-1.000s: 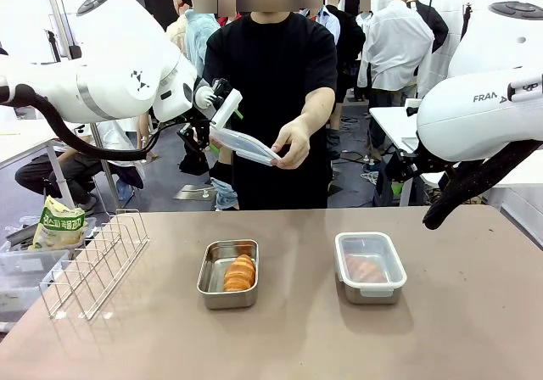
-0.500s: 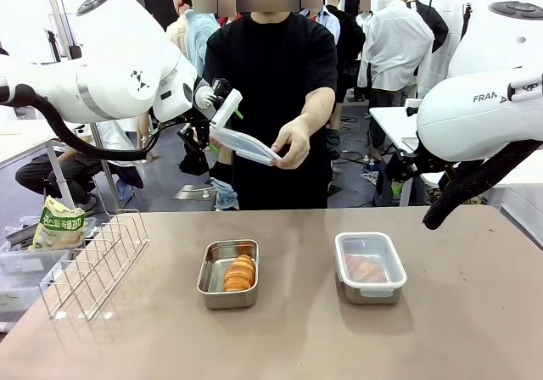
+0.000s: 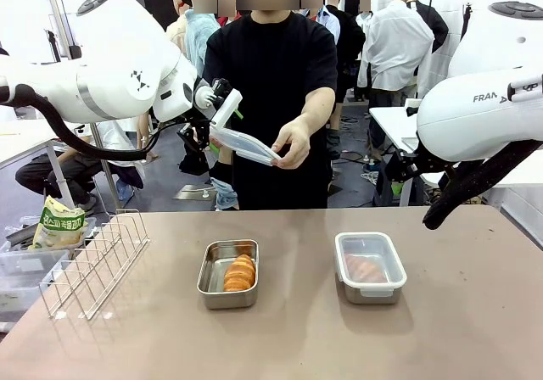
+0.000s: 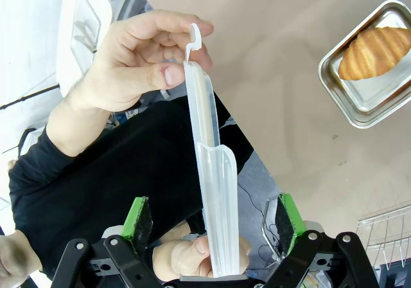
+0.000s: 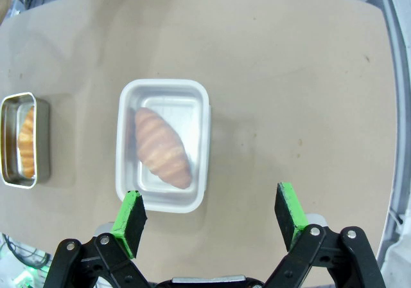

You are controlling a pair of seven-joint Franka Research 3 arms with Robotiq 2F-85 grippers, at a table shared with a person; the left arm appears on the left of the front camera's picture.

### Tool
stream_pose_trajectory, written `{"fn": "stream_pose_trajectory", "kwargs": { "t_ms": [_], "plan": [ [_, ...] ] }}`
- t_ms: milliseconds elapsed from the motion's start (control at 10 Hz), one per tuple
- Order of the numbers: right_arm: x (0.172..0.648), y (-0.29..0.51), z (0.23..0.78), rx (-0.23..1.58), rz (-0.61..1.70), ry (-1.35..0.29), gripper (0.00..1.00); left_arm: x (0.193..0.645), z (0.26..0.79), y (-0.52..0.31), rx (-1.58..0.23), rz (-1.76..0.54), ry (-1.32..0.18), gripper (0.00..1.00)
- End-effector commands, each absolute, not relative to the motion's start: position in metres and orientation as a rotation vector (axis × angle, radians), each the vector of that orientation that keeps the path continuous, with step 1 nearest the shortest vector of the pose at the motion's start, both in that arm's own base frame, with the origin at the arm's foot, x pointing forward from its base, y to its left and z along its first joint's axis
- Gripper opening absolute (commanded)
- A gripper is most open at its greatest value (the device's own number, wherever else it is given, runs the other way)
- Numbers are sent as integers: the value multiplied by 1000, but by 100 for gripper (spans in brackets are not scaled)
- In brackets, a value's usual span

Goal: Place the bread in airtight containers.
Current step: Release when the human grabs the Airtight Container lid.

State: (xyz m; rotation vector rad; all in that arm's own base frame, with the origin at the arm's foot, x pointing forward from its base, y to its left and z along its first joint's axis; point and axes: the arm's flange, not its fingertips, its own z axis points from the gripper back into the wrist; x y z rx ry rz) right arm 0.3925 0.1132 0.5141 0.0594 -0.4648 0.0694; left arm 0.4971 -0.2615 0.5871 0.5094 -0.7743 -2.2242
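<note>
Handover underway: the person's hand (image 3: 293, 142) presents a clear lid (image 3: 246, 147) edge-on between the spread fingers of the left tool (image 4: 212, 220), which has not clamped it. One croissant (image 3: 240, 272) lies in the uncovered steel tin (image 3: 212, 291) on the tabletop (image 3: 288, 338), evidently awaiting this lid. The second croissant (image 5: 162, 148) sits in the lidded tin (image 5: 125, 185). The right tool (image 5: 210, 218) hangs open above it, empty.

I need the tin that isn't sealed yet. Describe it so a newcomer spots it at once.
On the brown table, two steel tins sit side by side before the person. Take the open tin, nearer the wire rack. It has no lid and its croissant lies bare, while the lidded tin wears a clear white-rimmed cover.
</note>
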Motion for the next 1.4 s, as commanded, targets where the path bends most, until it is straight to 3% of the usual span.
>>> {"fn": "stream_pose_trajectory", "kwargs": {
  "t_ms": [0, 1300],
  "plan": [
    [393, 113, 513, 69, 69, -460, 100, 497, 588, -261, 512, -2222, -776, 100],
    [393, 113, 513, 69, 69, -460, 100, 497, 588, -261, 512, -2222, -776, 100]
  ]
}}
